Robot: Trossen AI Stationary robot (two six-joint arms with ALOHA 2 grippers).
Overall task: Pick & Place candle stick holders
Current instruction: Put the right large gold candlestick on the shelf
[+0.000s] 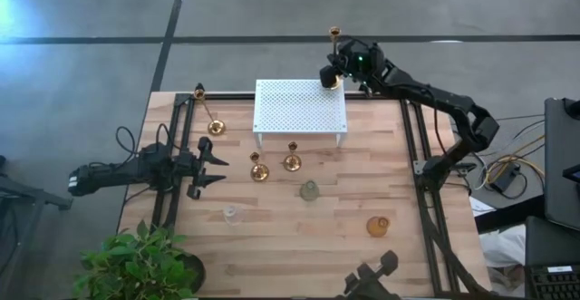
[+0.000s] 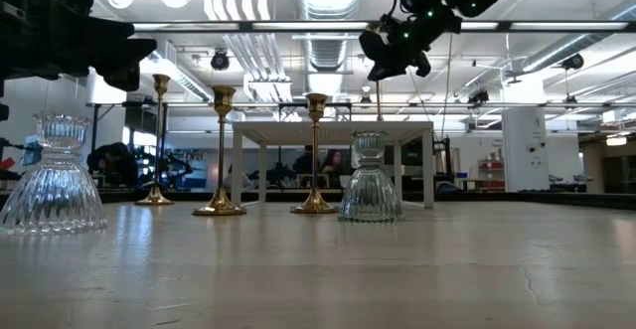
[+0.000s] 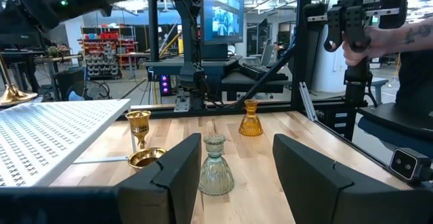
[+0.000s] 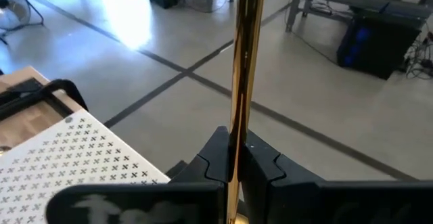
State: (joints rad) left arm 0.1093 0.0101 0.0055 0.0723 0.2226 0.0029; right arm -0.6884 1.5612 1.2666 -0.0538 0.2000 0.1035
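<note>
Brass stem clenched in the right hand (image 4: 237, 160): a tall candle stick holder (image 1: 334, 55) held upright above the far right corner of the white perforated stand (image 1: 300, 110). Left hand (image 1: 216, 169), released, hovers over the tabletop (image 1: 299, 237) at left. Second tall holder (image 1: 208, 112) stands far left; two short brass holders (image 1: 275, 164) near the stand.

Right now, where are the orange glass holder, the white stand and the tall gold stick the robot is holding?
orange glass holder (image 1: 377, 227), high view, its middle.
white stand (image 1: 300, 107), high view, its holed top.
tall gold stick (image 4: 245, 61), right wrist view, its stem.
</note>
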